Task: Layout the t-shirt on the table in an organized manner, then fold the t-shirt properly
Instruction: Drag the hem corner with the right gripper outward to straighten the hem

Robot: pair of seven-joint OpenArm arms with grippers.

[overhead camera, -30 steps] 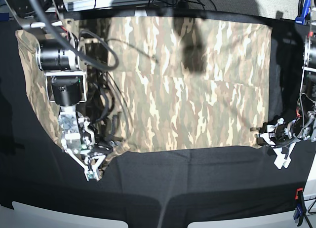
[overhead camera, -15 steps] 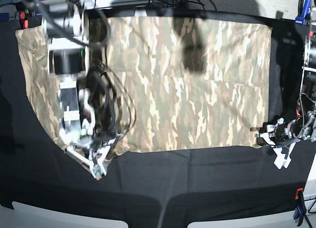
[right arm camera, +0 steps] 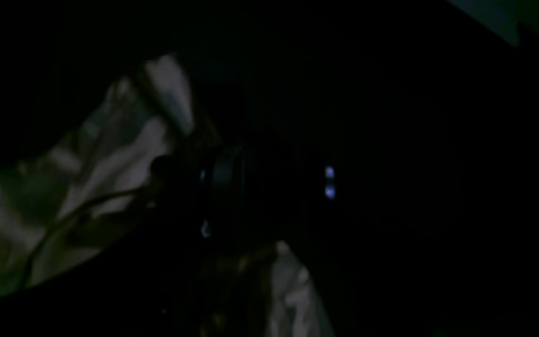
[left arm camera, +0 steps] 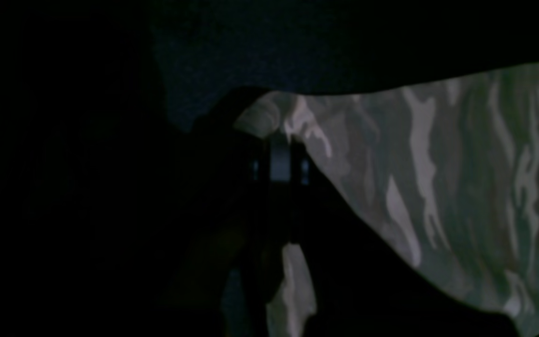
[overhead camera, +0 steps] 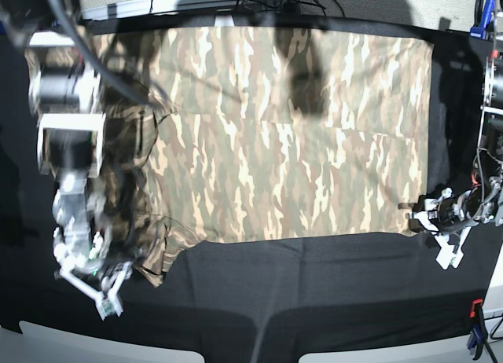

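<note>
The camouflage-print short-sleeved t-shirt (overhead camera: 291,135) lies spread on the black-clothed table (overhead camera: 314,292), layout step; left claw (overhead camera: 431,218) clamps its 3 o'clock corner, right claw (overhead camera: 93,288) parted, empty at 8 o'clock; folding next, judged.

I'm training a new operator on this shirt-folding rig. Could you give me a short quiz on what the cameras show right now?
1. True or false: the tan, olive and cream camouflage-print t-shirt lies crumpled in a heap on the wide table covered in matte black cloth.
2. Which gripper is shut on a corner of the t-shirt? A) the right gripper B) the left gripper C) both
3. In the base view, what lies beneath the right gripper's open jaws: t-shirt or bare table?

Key: 1. False, it is spread mostly flat. 2. B. 3. Bare table, just beside the t-shirt's edge.
</note>
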